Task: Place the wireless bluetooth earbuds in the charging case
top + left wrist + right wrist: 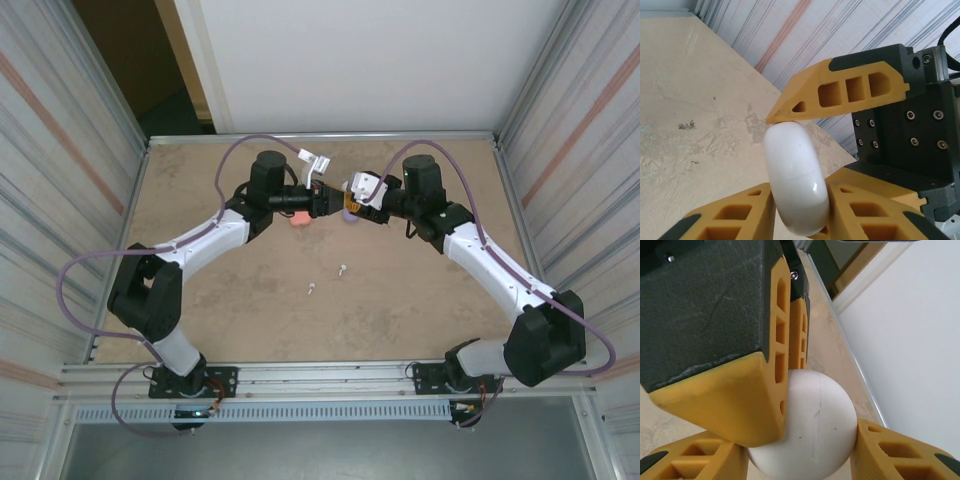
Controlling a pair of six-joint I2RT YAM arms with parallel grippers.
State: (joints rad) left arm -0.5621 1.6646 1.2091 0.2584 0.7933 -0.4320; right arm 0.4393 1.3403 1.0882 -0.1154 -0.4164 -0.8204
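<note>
As left hand (800, 200) meets right hand (800, 445), both clamp the white case (792, 165).

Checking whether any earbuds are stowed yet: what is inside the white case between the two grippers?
Nothing inside shows: the white case is closed, so its contents are hidden. Two white earbuds lie loose on the table.

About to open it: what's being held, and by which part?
The white charging case, pinched across its rounded sides by both the left fingers and the right fingers.
</note>
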